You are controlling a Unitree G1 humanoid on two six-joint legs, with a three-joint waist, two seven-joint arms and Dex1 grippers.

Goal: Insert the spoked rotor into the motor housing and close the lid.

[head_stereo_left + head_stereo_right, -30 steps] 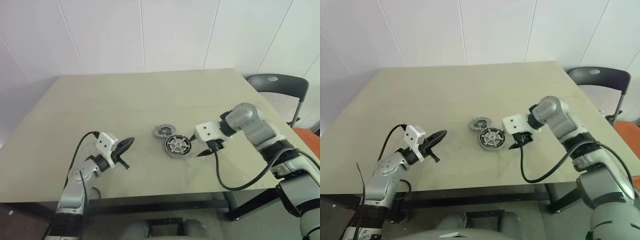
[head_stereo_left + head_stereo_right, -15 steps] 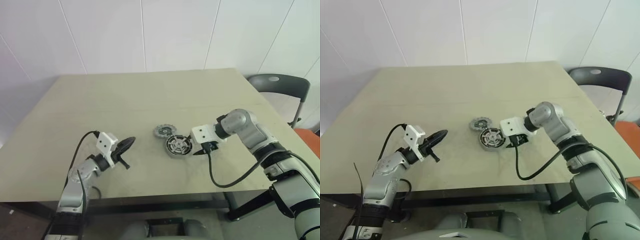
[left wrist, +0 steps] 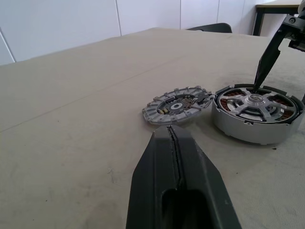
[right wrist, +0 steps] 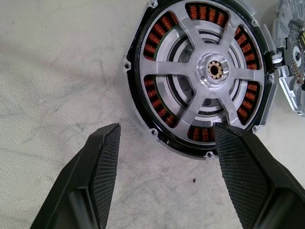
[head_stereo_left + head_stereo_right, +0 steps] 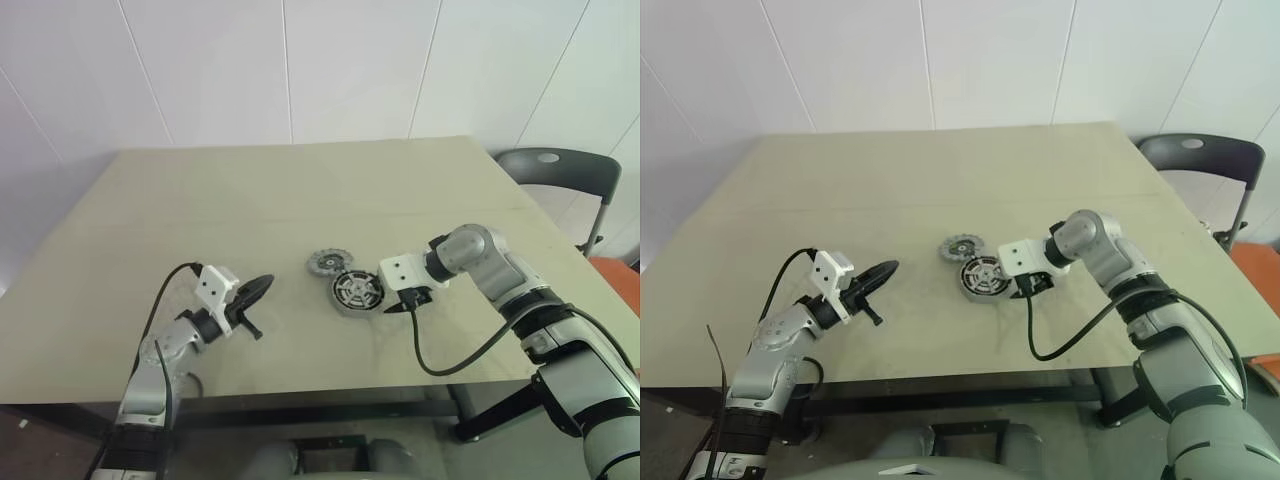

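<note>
Right end effector hangs wide at the motor housing, spoked rotor already seated; lid beside; left end effector closed, idle

You are looking at the motor housing sitting near the middle of the counter, with the spoked rotor lying inside it. The lid is lying just behind it to the left, flat, its edge touching or nearly touching the housing. A chair is standing off the counter's right edge.
</note>
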